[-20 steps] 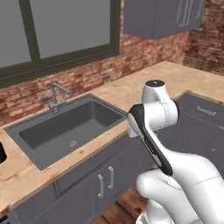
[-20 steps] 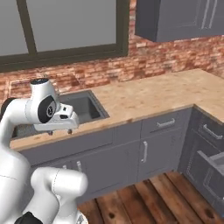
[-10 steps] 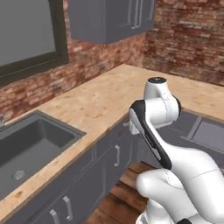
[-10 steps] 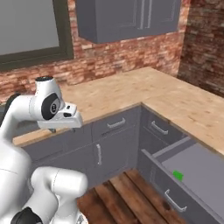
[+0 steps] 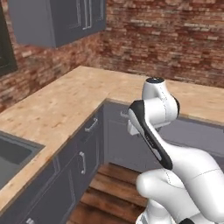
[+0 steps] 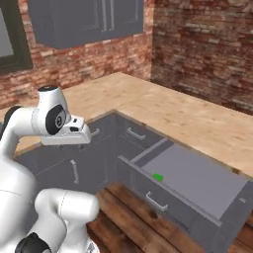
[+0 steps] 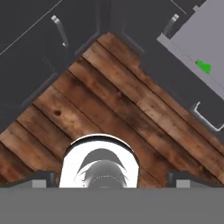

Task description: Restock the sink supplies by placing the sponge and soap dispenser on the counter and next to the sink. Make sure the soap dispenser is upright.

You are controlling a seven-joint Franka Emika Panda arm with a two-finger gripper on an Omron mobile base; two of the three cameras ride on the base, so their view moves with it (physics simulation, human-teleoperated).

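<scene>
Neither supply has reached the tabletop (image 6: 148, 101) yet, so the whole task appears left to do. The sponge (image 6: 157, 177) lies inside an open drawer (image 6: 197, 180) under the tabletop's corner run, near the drawer's front edge; in the hand view it is the green spot (image 7: 203, 66) at upper right. The soap dispenser cannot be made out. The sink (image 5: 13, 153) is well apart from the drawer, along the other run. The gripper (image 7: 109, 180) hangs over the wooden floor (image 7: 109, 109), jaws spread wide and holding nothing.

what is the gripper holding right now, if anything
Nothing. The gripper is open over bare wood floor, and the sponge lies apart in the open drawer.
</scene>
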